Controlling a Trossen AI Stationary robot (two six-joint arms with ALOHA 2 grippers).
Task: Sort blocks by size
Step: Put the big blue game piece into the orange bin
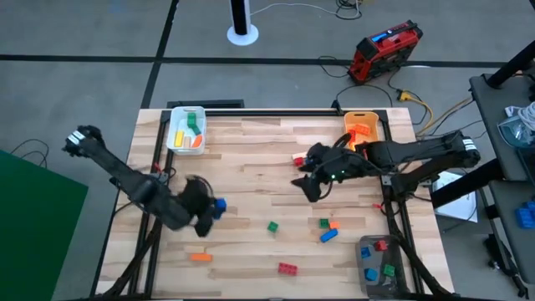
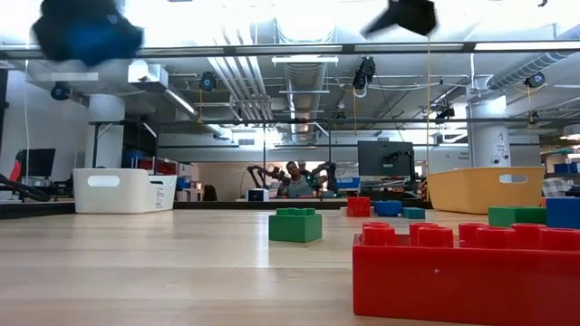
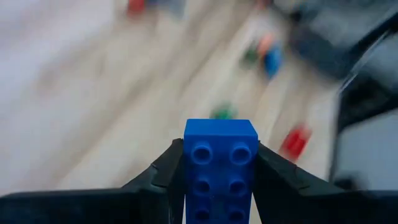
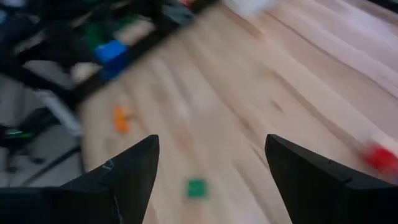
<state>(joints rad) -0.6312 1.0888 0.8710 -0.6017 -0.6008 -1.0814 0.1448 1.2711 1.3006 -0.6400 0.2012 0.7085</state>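
My left gripper (image 1: 207,216) is shut on a blue brick (image 3: 221,160) and holds it well above the table (image 1: 251,176), as the low view shows at the top left (image 2: 86,34). My right gripper (image 4: 211,146) stands open over the table's middle (image 1: 308,184), high up, with nothing between its fingers. Loose blocks lie flat on the wood: a red one (image 1: 298,159), a green one (image 1: 272,226), a green, orange and blue cluster (image 1: 328,229), an orange one (image 1: 200,257) and a red one (image 1: 287,268). My left gripper pinches the blue brick by its two long sides (image 3: 186,174) between its two fingers. The brick lies along the fingers, its studded face toward the wrist camera, and its free end (image 3: 221,127) sticks out past the fingertips. It is lifted clear of the table.
A white bin (image 1: 177,134) with green, yellow and orange blocks stands at the far left. An orange-yellow bin (image 1: 362,123) is at the far right. A grey bin (image 1: 368,267) with red, blue and green blocks sits at the near right corner.
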